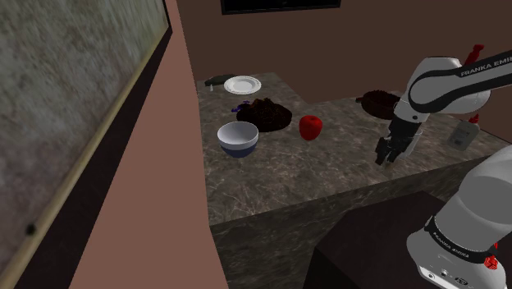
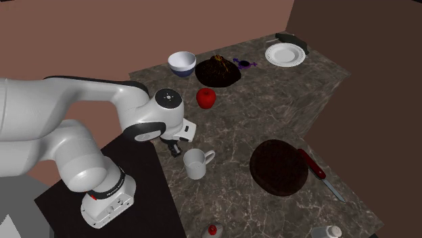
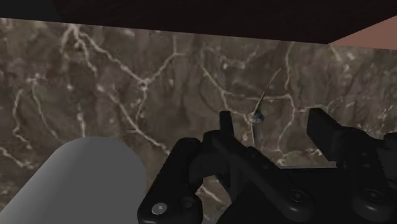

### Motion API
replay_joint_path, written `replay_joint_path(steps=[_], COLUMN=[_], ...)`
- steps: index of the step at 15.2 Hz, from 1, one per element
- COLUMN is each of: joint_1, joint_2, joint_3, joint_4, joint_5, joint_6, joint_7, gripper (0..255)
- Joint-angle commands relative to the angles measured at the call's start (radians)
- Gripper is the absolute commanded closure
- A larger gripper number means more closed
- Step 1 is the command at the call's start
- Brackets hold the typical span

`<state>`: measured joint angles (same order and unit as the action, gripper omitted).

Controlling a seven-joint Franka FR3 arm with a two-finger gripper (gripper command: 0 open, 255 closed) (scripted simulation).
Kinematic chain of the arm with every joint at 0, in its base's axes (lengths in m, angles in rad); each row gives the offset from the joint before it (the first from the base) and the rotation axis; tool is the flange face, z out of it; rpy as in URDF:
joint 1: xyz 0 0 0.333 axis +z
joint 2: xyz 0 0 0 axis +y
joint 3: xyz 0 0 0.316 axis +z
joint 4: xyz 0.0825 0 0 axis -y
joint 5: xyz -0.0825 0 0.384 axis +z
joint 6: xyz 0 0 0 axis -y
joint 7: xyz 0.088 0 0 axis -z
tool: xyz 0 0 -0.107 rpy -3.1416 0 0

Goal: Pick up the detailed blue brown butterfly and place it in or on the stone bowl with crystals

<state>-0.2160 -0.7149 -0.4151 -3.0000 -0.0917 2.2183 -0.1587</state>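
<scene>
The butterfly (image 1: 238, 107) (image 2: 243, 63) is a small thin shape lying on the marble counter, well away from the dark stone bowl (image 1: 268, 114) (image 2: 218, 71) that holds brownish crystals. My gripper (image 1: 385, 156) (image 2: 176, 148) (image 3: 273, 127) hangs low over the counter's near part, right at the butterfly. It is open, its fingers (image 3: 224, 122) apart with the butterfly between them. A white mug (image 2: 196, 163) (image 3: 83, 181) stands close beside the gripper.
A red fruit (image 1: 310, 126) (image 2: 206, 97) sits between me and the stone bowl, and a blue-and-white bowl (image 1: 238, 138) (image 2: 182, 63) sits beside the stone bowl. A white plate (image 1: 242, 84) (image 2: 284, 54) lies at the back. A dark round dish (image 2: 277, 167) and a red-handled knife (image 2: 313, 164) lie off to the side.
</scene>
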Motion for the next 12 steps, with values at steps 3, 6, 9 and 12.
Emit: replay_joint_path(steps=[3, 6, 9, 12], joint_1=[0.0, 0.0, 0.0, -0.005], joint_2=[0.0, 0.0, 0.0, -0.041], joint_3=[0.0, 0.0, 0.0, 0.015], joint_4=[0.0, 0.0, 0.0, 0.021], joint_5=[0.0, 0.0, 0.0, 0.002], joint_6=[0.0, 0.0, 0.0, -0.062], joint_7=[0.0, 0.0, 0.0, 0.012], gripper=[255, 255, 255, 255])
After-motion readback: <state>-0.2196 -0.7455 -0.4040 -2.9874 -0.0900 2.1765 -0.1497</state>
